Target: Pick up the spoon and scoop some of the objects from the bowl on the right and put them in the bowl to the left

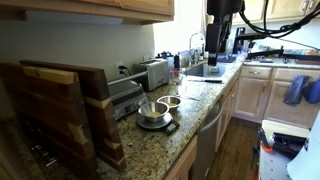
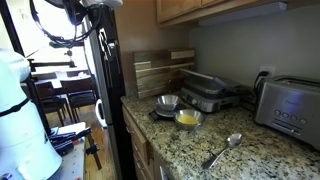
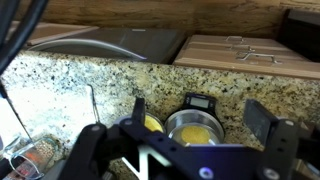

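2 steel bowls stand close together on the granite bench [image 2: 262, 160]. One bowl [image 2: 166, 106] sits on a black scale [image 2: 157, 114]. The other bowl [image 2: 188, 126], about the same size, is just beside it and holds the yellowish bits [image 2: 187, 118]. The bowl on the scale has yellowish bits inside too.

The spoon [image 2: 222, 152] lies flat on the bench, untouched and well apart from both bowls. It is on the side of the toaster [image 2: 290, 108], and its round end points toward the toaster. Behind the bowls are a closed grill [image 2: 205, 95] and wooden cutting boards [image 2: 160, 65].

The robot arm [image 1: 222, 25] hangs well above the bench. In the wrist view the jaws are wide open with nothing between them, and both bowls show below.
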`<control>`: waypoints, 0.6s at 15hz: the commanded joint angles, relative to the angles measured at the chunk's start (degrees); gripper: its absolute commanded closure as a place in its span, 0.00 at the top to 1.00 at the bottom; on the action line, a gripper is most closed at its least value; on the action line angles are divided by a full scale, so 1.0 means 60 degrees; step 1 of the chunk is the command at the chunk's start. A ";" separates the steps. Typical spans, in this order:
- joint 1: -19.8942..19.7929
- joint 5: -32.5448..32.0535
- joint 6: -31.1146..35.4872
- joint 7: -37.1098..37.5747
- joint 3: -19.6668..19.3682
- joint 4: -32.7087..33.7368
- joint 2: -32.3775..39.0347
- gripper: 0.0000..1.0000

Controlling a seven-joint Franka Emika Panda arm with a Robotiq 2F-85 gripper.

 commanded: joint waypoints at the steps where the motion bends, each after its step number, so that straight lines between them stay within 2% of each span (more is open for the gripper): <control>1: -0.0033 -0.0133 0.0017 0.0010 -0.0535 0.0071 0.0188 1.00; 4: -0.0346 -0.0337 0.0128 -0.0199 -0.1055 0.0126 0.0500 1.00; 9: -0.1009 -0.1298 0.1124 -0.1123 -0.2296 0.0196 0.1670 1.00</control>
